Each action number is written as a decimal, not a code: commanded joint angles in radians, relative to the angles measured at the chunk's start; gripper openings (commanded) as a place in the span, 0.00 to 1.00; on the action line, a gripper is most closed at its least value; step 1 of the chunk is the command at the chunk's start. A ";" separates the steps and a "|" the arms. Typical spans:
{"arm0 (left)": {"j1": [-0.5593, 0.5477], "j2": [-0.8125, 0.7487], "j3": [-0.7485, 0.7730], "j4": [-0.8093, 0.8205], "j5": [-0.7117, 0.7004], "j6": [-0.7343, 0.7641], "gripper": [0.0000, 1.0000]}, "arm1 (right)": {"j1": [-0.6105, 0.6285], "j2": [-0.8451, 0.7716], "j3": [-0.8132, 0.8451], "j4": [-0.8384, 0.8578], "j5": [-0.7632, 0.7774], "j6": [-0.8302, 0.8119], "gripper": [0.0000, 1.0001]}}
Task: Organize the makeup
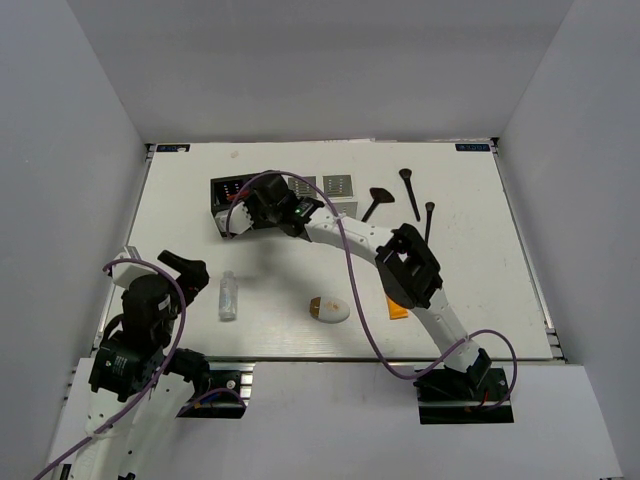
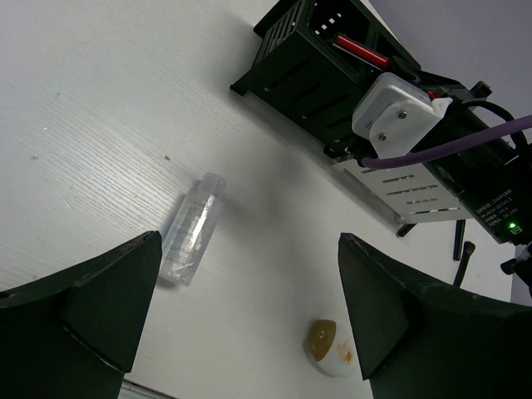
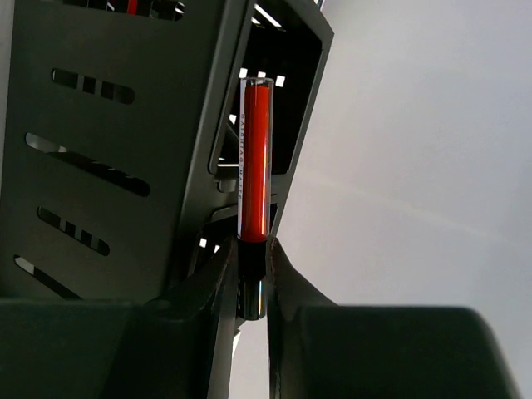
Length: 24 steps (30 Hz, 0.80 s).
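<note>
The right gripper point(image 3: 251, 253) was clamped on the black end of a red lip stick point(image 3: 254, 158), tilted over the black organizer point(image 3: 108, 150), far left. The left gripper point(image 2: 249, 258) hung wide open and empty by the bottle point(image 2: 193, 226), near left.

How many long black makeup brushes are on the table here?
3. All lie on the table's far half, right of centre: the broad-headed brush leftmost, the middle brush beside it, the rightmost brush nearer the right arm, which might hide more.
</note>
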 commanded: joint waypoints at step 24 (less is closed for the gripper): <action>-0.001 -0.012 -0.005 -0.010 -0.015 -0.009 0.97 | 0.029 -0.008 -0.185 0.364 -0.043 -0.301 0.00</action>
